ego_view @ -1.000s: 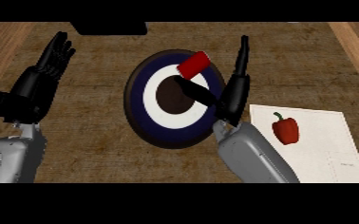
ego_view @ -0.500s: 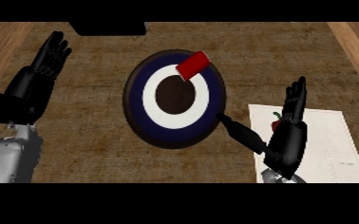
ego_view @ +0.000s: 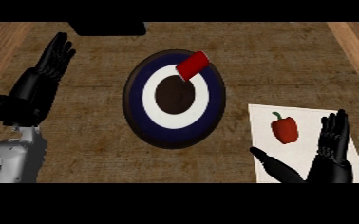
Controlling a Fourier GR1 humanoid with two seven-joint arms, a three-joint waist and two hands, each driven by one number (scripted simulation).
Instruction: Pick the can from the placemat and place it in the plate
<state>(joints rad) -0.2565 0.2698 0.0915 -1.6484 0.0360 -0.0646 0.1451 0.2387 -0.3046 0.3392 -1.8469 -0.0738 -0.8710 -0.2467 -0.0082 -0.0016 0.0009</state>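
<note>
**Red can on plate, both hands open and clear**

Red can lies on its side on the plate, tilted diagonally, on the upper right part; its upper end reaches the plate's dark outer rim, its lower end sits over the white ring near the dark centre. Plate is round, with a navy band, a white ring and a dark brown middle, and rests on the brown woven-look counter, about mid-view.

White placemat at lower right, well apart from the plate's right edge. Red bell pepper with a green stem lies on the placemat, upper left part. No can on the mat.

Right hand at the lower right edge, over the placemat, fingers straight and pointing up, thumb spread out to the left; holding nothing, just right of the pepper, not touching it. Left hand at the left edge, fingers straight and together, pointing up and slightly right, holding nothing, well apart from the plate. Grey forearm below it.

Dark block at the top edge, upper left of the plate; can't tell what it is.
</note>
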